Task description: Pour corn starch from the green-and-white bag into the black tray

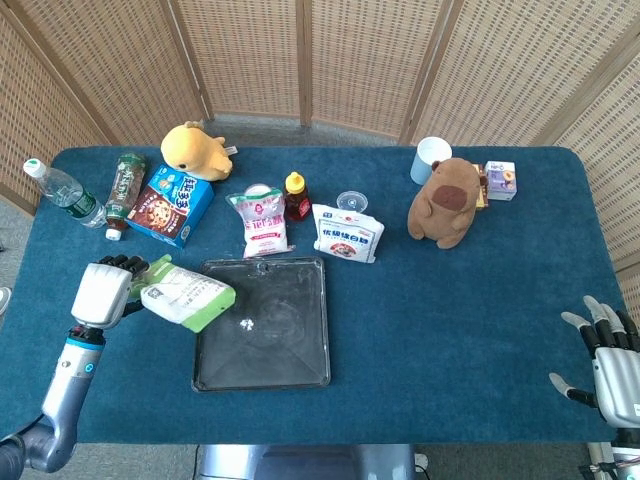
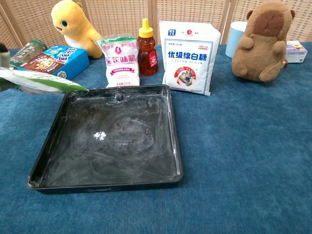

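Behind black tray (image 1: 262,325), sugar bags (image 1: 347,233) and honey bottle (image 1: 296,196), left hand (image 1: 105,290) gripping green-and-white bag (image 1: 187,296), right hand (image 1: 600,365) spread.

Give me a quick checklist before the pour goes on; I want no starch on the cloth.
1. Left hand holds the green-and-white corn starch bag: ok.
2. Bag's end over the black rectangular plastic tray: ok, just past its left rim.
3. Starch landing inside: ok, small white pile.
4. Bag's opening state: cannot tell.
5. Right hand clear of the tray: ok, fingers spread.
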